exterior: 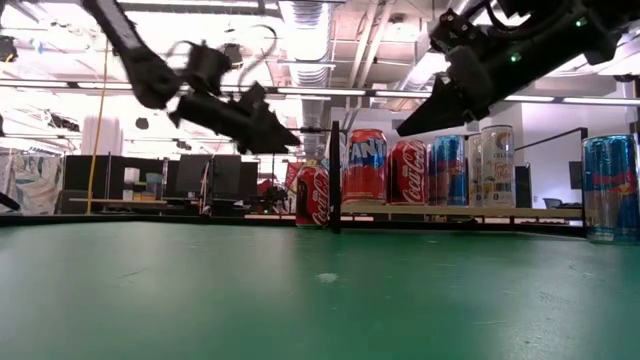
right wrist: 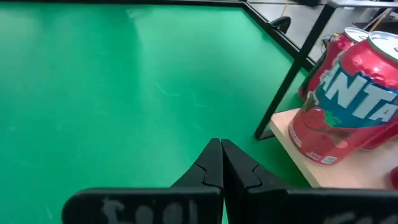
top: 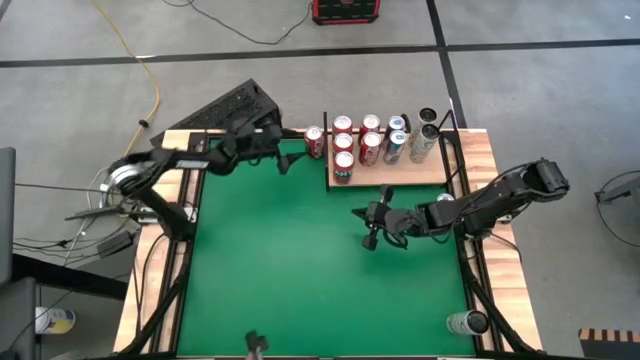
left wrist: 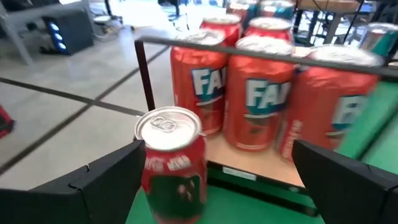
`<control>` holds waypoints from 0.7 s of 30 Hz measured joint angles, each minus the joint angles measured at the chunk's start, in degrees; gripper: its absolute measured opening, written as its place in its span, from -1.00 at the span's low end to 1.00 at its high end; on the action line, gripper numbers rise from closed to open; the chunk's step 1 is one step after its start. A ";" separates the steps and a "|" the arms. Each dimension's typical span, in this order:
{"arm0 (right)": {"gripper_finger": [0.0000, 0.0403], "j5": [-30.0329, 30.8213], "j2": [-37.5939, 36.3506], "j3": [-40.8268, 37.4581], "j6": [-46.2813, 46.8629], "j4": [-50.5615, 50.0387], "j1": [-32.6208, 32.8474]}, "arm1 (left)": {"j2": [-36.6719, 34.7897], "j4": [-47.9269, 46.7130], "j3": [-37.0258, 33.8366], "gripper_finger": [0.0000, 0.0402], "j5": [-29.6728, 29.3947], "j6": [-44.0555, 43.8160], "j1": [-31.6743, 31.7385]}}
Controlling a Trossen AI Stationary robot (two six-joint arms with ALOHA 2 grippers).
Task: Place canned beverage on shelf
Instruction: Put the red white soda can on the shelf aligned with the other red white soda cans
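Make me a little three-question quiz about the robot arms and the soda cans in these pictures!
1. True or false: the red drink can beside the pale wooden shelf board already stands on that board.
2. Which gripper has its fingers wide apart: the left gripper or the right gripper?
3. Fill in: the red can stands on the ______ table surface.

Key
1. False. It stands on the table, just outside the shelf's black corner post.
2. The left gripper, which faces the red can; the right gripper is shut, above the table near the shelf's front edge.
3. Green.
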 joint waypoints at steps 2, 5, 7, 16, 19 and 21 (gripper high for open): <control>-0.91 0.51 0.02 0.00 -0.86 -0.24 -0.04 | 4.57 0.10 3.46 0.93 1.98 0.00 0.86; -0.91 0.56 0.02 0.00 -2.24 -0.11 -0.09 | 10.01 -0.25 8.36 0.93 3.52 0.53 1.53; -0.91 0.58 0.02 0.00 -2.76 -0.13 -0.09 | 11.99 -0.79 10.95 0.93 3.58 1.44 1.87; -0.88 0.54 0.02 0.00 -5.36 -0.28 -0.67 | 14.16 -2.26 15.06 0.93 0.05 7.67 1.87; -0.89 0.54 0.02 0.00 -5.85 -0.24 -1.33 | 14.48 -2.55 15.06 0.93 -0.32 9.15 1.87; -0.89 0.54 0.04 0.00 -6.11 -0.08 -1.79 | 15.61 -2.24 15.44 0.93 0.12 9.46 1.87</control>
